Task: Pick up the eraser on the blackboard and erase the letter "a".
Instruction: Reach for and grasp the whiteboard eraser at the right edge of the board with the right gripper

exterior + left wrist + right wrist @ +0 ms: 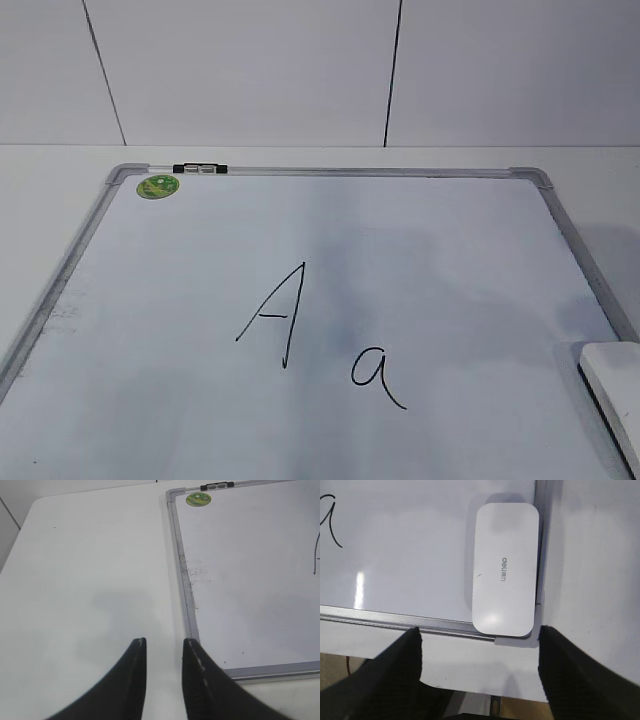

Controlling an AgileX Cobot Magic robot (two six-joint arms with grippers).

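The right pincer (480,637) is hanging wide open just below the eraser (505,567), which is lying in the blackboard's (420,620) corner, so it should be gripping both long sides evenly.

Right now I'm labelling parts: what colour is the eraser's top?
White, with small grey lettering; the eraser shows best in the right wrist view.

left gripper (162,650): black tapered fingers | right gripper (480,645): black, broad
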